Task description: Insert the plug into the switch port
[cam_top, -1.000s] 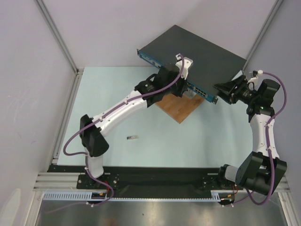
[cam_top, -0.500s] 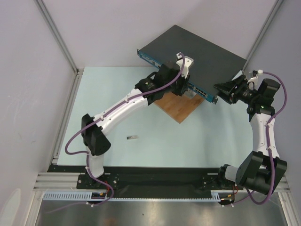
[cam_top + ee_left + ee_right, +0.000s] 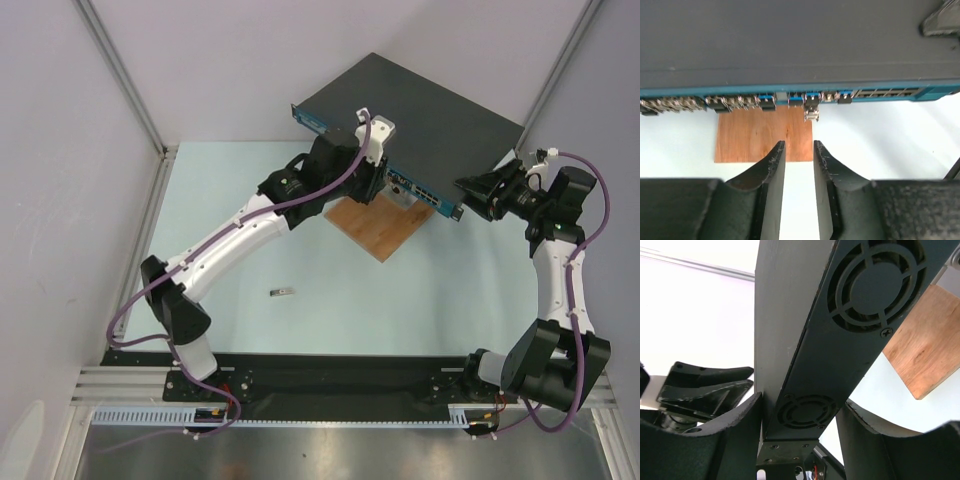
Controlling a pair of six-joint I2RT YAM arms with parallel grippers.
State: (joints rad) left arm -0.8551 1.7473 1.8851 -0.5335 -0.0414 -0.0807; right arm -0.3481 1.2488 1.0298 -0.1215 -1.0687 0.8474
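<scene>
Plug (image 3: 811, 111) appears seated in the switch (image 3: 790, 40) at upper centre, left jaws parted and empty, right jaws clamping the switch's end; closing the left jaws seems next.

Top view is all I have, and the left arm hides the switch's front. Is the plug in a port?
Observer: Yes. The left wrist view shows the plug seated in the blue front of the switch, its silver end sticking out.
Operator: Is the left gripper on it?
Observer: No. The left gripper is clear of the plug, with its jaws apart and nothing between them.
Operator: And the right gripper?
Observer: In the right wrist view, the right gripper clamps the switch's fan end across its flat faces.
</scene>
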